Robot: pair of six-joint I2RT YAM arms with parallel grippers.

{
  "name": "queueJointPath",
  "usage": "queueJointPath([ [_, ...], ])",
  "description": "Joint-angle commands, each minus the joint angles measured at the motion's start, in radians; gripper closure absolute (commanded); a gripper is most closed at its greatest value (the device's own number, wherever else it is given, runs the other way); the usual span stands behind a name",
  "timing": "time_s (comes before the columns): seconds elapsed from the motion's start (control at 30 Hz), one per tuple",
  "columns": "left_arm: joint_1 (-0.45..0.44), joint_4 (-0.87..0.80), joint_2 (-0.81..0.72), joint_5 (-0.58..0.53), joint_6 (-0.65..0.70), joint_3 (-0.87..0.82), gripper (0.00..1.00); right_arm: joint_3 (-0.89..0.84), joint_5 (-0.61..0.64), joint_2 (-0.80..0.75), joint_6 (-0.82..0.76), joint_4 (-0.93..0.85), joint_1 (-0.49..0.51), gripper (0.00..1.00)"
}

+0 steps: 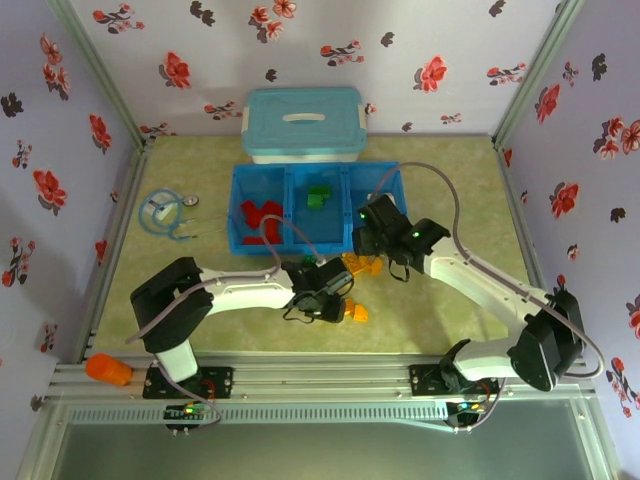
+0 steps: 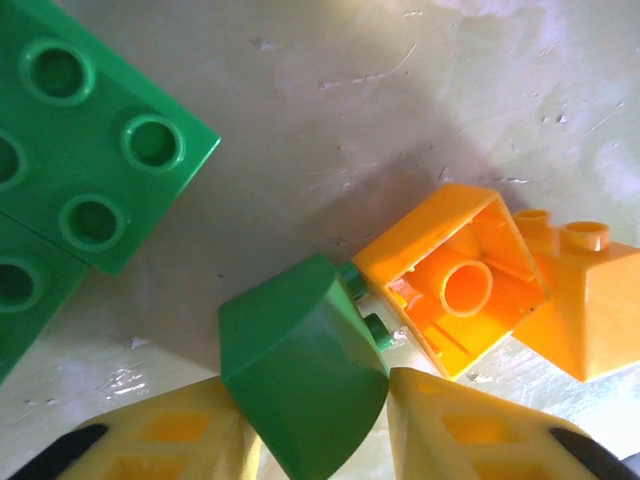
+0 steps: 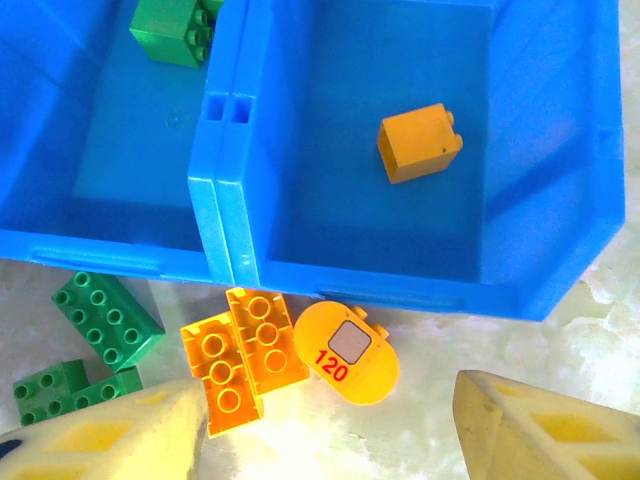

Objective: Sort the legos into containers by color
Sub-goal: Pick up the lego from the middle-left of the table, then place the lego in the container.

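Green curved brick (image 2: 305, 385), pinched between left jaws, orange brick (image 2: 455, 290) beside

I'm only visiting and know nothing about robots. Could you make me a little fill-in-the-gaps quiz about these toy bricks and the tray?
The left gripper pinches a rounded plastic brick coloured ____. The oval orange plastic piece shows the number ____. In the top view, the left compartment of the blue plastic tray holds plastic bricks coloured ____.
Missing words: green; 120; red.

green lego (image 2: 300, 390): glossy plastic | tray (image 3: 225, 250): smooth plastic | tabletop (image 2: 400, 100): scuffed, matt
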Motion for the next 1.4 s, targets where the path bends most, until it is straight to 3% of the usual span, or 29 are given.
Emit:
queueJointPath([
  [0.0,-0.004,-0.019,0.022,-0.013,-0.011,0.018,0.67,-0.023,0.022,-0.033,0.019,0.026,-0.011,0.34],
  [0.23,-0.003,-0.08,-0.004,-0.067,0.014,0.034,0.75,-0.047,0.013,-0.045,0.029,0.037,-0.017,0.35],
  [0.53,0.017,-0.17,-0.113,-0.123,0.063,0.064,0.77,-0.065,0.02,-0.064,0.039,0.044,-0.017,0.35],
  [0.8,0.158,-0.2,-0.166,-0.129,0.176,0.175,0.77,-0.084,0.028,-0.101,0.052,0.035,-0.02,0.36],
  [1.17,0.38,-0.248,0.02,-0.089,0.311,0.489,0.76,-0.154,0.033,-0.174,0.078,0.013,-0.022,0.35],
  [1.23,0.411,-0.273,0.068,-0.089,0.314,0.565,0.67,-0.164,0.034,-0.182,0.082,0.01,-0.022,0.35],
  [1.3,0.433,-0.303,0.105,-0.084,0.301,0.636,0.42,-0.179,0.031,-0.189,0.09,0.013,-0.022,0.33],
  [1.37,0.428,-0.305,0.107,-0.085,0.305,0.664,0.31,-0.192,0.017,-0.193,0.093,0.014,-0.022,0.31],
])
